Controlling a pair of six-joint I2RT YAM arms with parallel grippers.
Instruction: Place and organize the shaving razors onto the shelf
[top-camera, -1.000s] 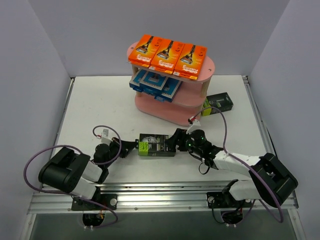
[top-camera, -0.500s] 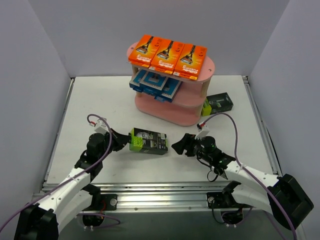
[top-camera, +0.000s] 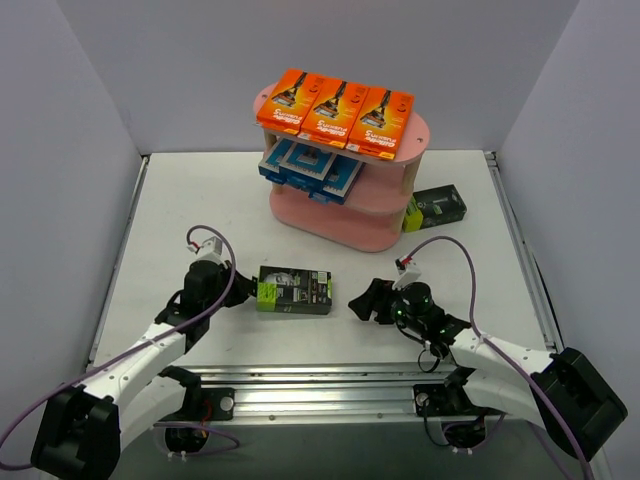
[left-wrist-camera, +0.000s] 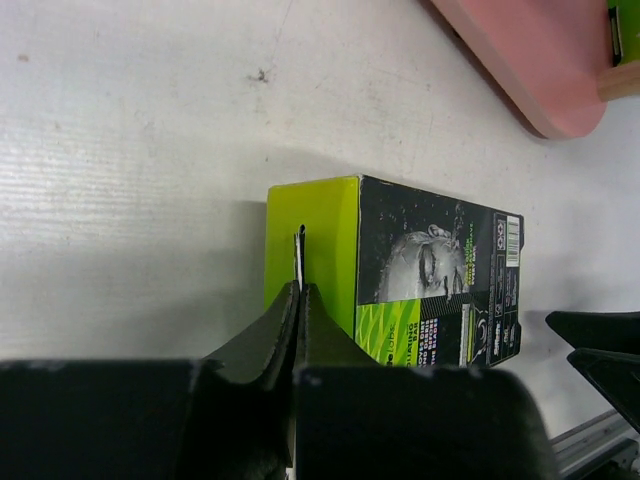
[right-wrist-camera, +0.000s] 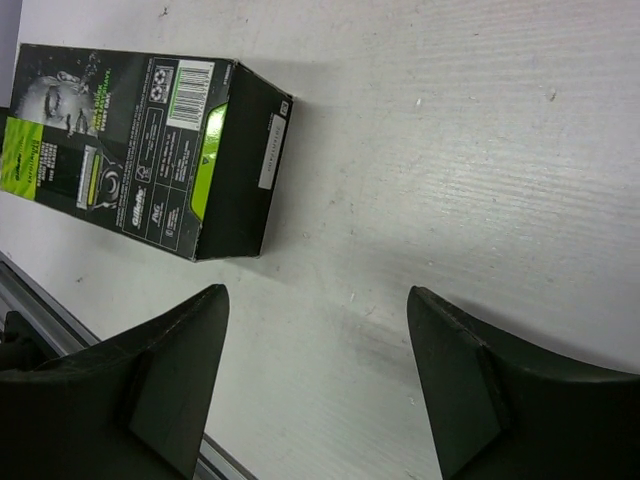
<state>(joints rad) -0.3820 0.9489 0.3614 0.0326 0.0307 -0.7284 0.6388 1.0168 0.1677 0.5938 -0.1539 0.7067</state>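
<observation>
Since the right tool let go, the black pack shifted left.

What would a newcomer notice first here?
Three orange packs line the top of the pink shelf at the far side. Nearer, a black-and-green pack lies on the table between the arms: left gripper shut at its green end, right gripper open, apart.

Three orange razor packs, three blue-and-white packs, two black-and-lime packs, one pink three-tier shelf.
</observation>
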